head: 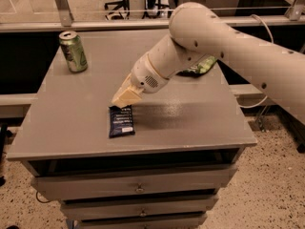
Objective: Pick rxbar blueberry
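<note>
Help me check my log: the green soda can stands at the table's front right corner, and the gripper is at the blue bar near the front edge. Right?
No. The camera view shows the green soda can at the back left corner of the table. The gripper is indeed at the rxbar blueberry near the front edge.
</note>
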`<state>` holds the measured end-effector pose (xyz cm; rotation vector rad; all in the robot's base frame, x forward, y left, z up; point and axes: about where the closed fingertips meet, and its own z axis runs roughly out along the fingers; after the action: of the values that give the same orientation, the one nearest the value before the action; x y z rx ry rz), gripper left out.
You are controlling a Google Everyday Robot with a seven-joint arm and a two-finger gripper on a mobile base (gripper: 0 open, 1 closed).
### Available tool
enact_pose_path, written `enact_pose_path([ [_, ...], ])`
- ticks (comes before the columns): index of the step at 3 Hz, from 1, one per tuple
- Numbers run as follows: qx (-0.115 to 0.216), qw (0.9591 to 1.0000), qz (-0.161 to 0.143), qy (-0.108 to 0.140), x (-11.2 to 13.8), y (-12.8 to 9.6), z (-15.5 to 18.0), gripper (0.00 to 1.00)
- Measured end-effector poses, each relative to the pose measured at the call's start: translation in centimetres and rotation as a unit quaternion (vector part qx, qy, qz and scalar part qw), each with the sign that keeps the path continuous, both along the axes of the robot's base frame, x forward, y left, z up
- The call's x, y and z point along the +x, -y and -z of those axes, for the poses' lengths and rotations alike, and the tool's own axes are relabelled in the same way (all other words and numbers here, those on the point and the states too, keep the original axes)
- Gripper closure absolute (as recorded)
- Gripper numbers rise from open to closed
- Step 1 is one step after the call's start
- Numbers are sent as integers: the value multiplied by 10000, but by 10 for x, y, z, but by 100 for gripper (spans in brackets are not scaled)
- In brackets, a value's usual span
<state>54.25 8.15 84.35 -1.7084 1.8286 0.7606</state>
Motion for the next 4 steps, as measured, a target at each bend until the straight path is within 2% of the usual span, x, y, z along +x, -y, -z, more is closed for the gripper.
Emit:
enact_pose_path([
  [3, 64, 9999, -31, -75, 6, -13, -2, 13],
  [4, 61, 9999, -34, -73, 7, -12, -4, 0],
])
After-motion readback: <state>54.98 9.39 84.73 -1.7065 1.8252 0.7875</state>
